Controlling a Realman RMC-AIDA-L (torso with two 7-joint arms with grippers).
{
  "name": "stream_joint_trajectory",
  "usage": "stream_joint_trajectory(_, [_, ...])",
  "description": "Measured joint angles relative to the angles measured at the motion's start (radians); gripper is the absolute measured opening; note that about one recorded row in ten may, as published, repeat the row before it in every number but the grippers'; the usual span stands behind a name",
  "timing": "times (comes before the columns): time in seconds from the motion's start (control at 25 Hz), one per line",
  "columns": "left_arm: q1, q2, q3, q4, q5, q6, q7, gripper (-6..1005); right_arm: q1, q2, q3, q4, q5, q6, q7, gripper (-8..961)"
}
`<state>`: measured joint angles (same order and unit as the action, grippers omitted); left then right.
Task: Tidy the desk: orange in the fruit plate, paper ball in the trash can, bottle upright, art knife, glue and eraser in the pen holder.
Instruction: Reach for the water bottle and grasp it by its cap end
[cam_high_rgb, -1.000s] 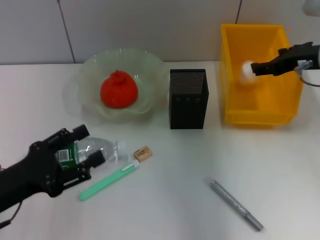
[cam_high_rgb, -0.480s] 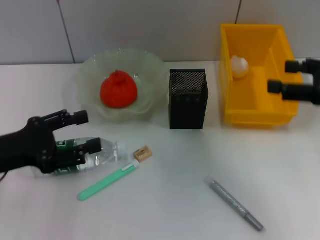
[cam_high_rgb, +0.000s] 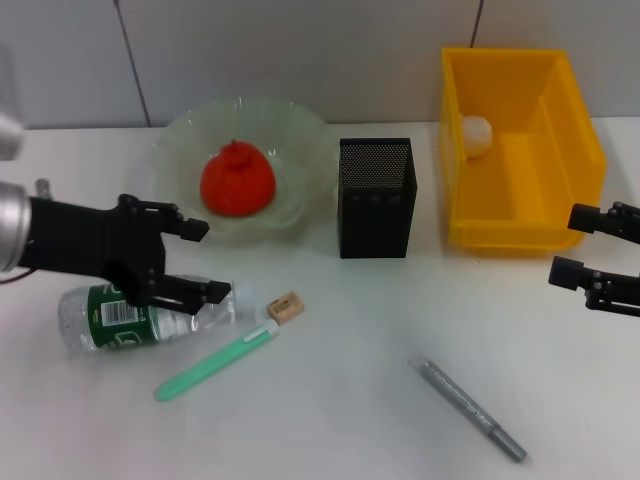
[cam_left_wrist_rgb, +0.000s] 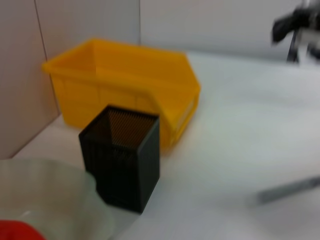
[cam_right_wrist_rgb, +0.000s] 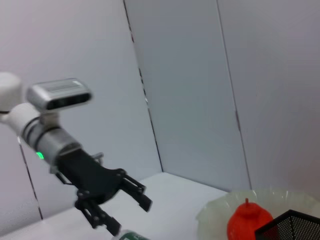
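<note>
Colours and patterns on the desk

Red-orange round fruit (cam_high_rgb: 238, 180) sat in pale-green translucent scalloped bowl (cam_high_rgb: 180, 150); black square mesh cup (cam_high_rgb: 376, 197); bright yellow rectangular plastic bin (cam_high_rgb: 560, 215) held white paper wad (cam_high_rgb: 477, 134); clear plastic bottle (cam_high_rgb: 140, 312) bore dark green label.

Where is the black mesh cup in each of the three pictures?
Head view: the pen holder stands mid-table, between the fruit plate and the trash can.
Left wrist view: it sits in front of the trash can, beside the fruit plate's rim.
Right wrist view: only its top corner peeks in beside the orange.
Shared landmark: the fruit plate.
</note>
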<state>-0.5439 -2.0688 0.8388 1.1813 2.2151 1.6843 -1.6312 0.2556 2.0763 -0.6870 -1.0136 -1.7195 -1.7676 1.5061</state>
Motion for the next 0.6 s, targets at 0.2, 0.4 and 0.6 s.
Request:
stream_joint_trajectory(0.2, [-0.031,-0.001,0.192,0.089,0.102,-0.093,-0.106,810,0.006,-0.005,0.009,0.057,-0.034,0.018,-0.03,829])
stream_joint_trajectory(0.4, [-0.084,-0.007,0.437,0.086,0.274,-0.223,-0.244,810,0.01,-0.005,0.009,0.073,-0.052,0.036,-0.036,829])
stream_joint_trajectory(0.6, [-0.094,-0.009,0.552,0.07,0.329,-0.296,-0.297,810,0.012,-0.006,0.008,0.085,-0.053,0.041,-0.039,829])
